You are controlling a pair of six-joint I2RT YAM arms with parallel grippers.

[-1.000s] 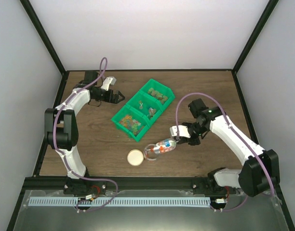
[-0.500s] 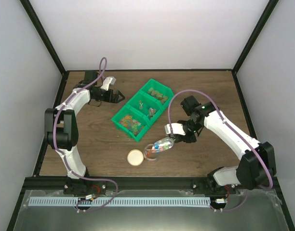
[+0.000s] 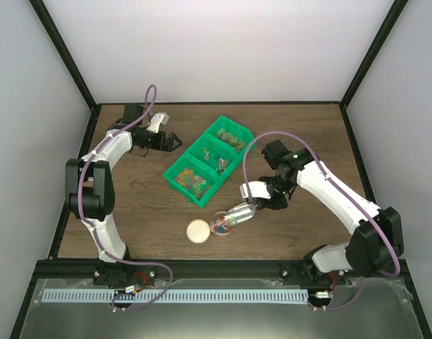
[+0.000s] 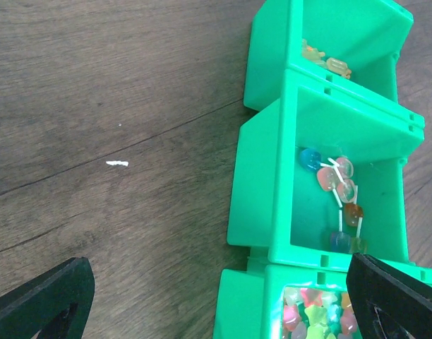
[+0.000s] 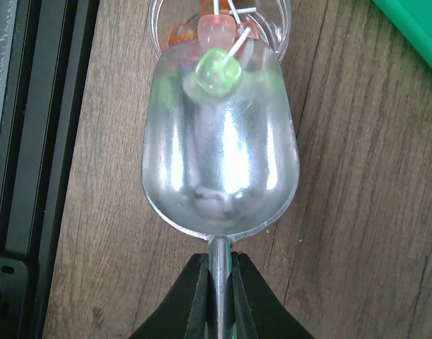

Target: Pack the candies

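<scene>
My right gripper [image 5: 217, 282] is shut on the handle of the metal scoop [image 5: 219, 148], tilted with its lip over the clear round jar [image 5: 219, 21]. One green candy [image 5: 217, 69] sits at the scoop's lip; orange and red candies lie in the jar. In the top view the scoop [image 3: 238, 212] points at the jar [image 3: 221, 224]. More candies [image 3: 193, 181] fill the near compartment of the green tray [image 3: 234, 129]. My left gripper [image 3: 175, 142] is open and empty, left of the tray. The left wrist view shows lollipop candies [image 4: 336, 185] in the middle compartment.
The tan round lid [image 3: 198, 230] lies flat on the table just left of the jar. The black front rail [image 5: 39, 141] runs close beside the jar in the right wrist view. The green tray [image 4: 272, 176] lies diagonally across the middle of the table.
My right arm has moved left and tipped the scoop down toward the jar; the candies have slid from the scoop into the jar. The left arm has not moved.
</scene>
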